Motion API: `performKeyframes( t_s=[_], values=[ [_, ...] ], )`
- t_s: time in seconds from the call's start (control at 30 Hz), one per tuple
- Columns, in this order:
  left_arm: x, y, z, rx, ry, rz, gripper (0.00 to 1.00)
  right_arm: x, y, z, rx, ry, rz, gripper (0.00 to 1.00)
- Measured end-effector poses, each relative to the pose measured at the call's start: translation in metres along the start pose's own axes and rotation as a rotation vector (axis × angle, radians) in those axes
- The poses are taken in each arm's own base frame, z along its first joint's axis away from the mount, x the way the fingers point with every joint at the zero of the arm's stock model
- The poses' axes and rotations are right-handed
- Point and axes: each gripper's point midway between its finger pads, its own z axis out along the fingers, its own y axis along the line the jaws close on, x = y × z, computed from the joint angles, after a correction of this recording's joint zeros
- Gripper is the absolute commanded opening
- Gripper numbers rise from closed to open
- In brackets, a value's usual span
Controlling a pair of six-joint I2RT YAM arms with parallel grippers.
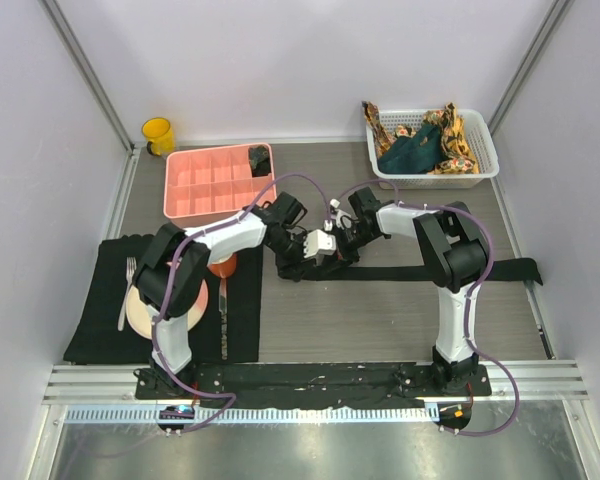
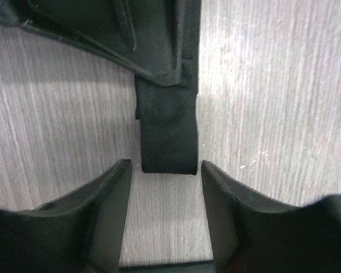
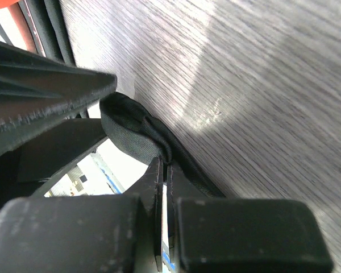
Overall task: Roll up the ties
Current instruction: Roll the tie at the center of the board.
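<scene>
A plain black tie [image 1: 480, 270] lies stretched across the table from the right edge toward the middle. Its left end is folded over, and both grippers meet there. In the left wrist view that folded end [image 2: 167, 131] lies flat just at the tips of my left gripper [image 2: 166, 165], whose jaws stand open on either side of it without pinching. My right gripper [image 3: 165, 162] is shut on a bunched edge of the black tie [image 3: 131, 128]. From above, the left gripper [image 1: 302, 262] and right gripper [image 1: 332, 252] almost touch. A dark teal tie [image 1: 412, 152] and orange patterned ties [image 1: 458, 140] lie in the basket.
A white basket [image 1: 485, 165] stands at the back right. A pink compartment tray [image 1: 215, 185] with one dark bundle [image 1: 259, 158] sits behind the grippers, a yellow mug [image 1: 158, 135] beyond it. At the left lies a black mat [image 1: 100, 320] with plate [image 1: 140, 312], fork [image 1: 127, 290] and knife [image 1: 223, 300].
</scene>
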Motion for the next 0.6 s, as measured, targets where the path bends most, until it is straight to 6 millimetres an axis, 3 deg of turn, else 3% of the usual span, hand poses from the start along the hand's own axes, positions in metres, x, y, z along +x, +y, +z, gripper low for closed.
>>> performKeyframes(
  t_s=[0.17,0.6],
  values=[
    [-0.010,-0.004,0.000,0.019,-0.024,0.012,0.38,0.000,0.000,0.000,0.002,0.001,-0.002,0.01],
    [-0.054,-0.011,0.002,0.039,-0.092,0.063,0.37,0.000,0.000,0.000,0.002,0.008,0.002,0.01]
  ],
)
